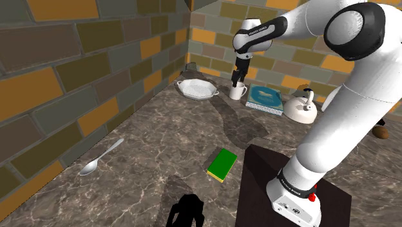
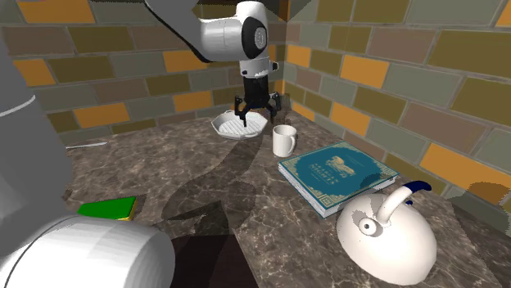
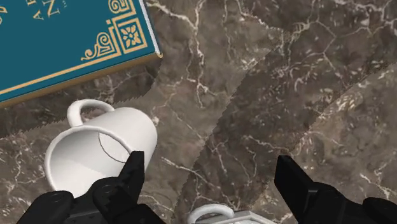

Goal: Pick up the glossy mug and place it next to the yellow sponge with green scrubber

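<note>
White mug (image 3: 102, 149) is seen upright on the dark marbled worktop (image 3: 254, 76), just beside a teal book (image 3: 63, 38), with its handle turned toward the book. Jaws are held wide open above the worktop and nothing is clasped. Bare marble is seen between the two black fingers (image 3: 130, 181). Mug is not between them: it sits outside one finger, whose tip overlaps the mug's wall in the wrist view, and contact cannot be judged there. In the second exterior view the jaws are seen hanging over the gap between the mug and a white dish (image 2: 237, 124), clear of both. Sponge (image 1: 223, 164), green on top with a yellow edge, is placed well apart from the mug, nearer the stand (image 1: 293, 193).

Book is cut off by the wrist view's edge. Mug's top is partly covered by the jaws in the shoulder view. Black shape (image 1: 187, 211) at the shoulder view's lower edge cannot be identified.
</note>
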Action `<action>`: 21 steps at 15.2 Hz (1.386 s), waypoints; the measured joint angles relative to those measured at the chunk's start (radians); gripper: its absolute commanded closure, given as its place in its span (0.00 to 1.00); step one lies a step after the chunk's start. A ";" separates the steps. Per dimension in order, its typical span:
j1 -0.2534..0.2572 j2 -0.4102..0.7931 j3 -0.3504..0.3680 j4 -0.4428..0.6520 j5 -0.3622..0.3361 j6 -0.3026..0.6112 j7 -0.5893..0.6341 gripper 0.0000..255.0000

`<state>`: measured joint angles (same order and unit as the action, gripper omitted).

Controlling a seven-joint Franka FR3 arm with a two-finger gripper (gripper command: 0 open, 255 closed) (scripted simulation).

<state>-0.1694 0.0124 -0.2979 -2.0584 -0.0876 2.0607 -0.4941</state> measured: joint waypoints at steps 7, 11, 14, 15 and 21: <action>-0.055 0.245 -0.022 0.195 0.091 0.035 -0.110 0.00; -0.064 0.273 -0.021 0.183 0.102 0.075 -0.121 0.00; -0.067 0.294 -0.019 0.170 0.109 0.107 -0.126 0.00; -0.068 0.296 -0.019 0.169 0.110 0.111 -0.127 0.00; -0.068 0.297 -0.019 0.164 0.110 0.117 -0.127 1.00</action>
<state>-0.2376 0.3097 -0.3167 -1.8942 0.0227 2.1780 -0.6211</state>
